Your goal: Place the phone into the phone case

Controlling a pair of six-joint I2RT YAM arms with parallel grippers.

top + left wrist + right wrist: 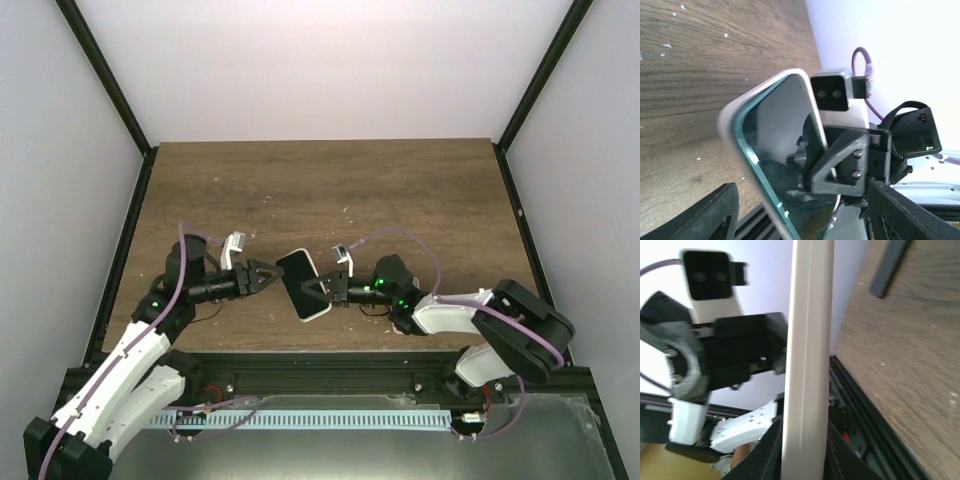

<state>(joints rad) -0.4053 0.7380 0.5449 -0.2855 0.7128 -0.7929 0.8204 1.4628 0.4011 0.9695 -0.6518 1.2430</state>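
Nearest the lens sit the two dark fingers of the left claw, one at each bottom corner of the left wrist view. They are spread wide, and the lower edge of the cream phone case passes between them. No contact with either finger is visible, so the left claw is parted and grips nothing.

The right claw is clamped on the case from the opposite side. Its fingers press both faces, as seen edge-on in its own wrist view.

The phone is black and glossy and lies inside the case. Cream rim shows round one corner and along one long side. Whether the phone is fully seated cannot be told.

Case and phone are held tilted between the two claws, above the front middle of the wooden worktop.
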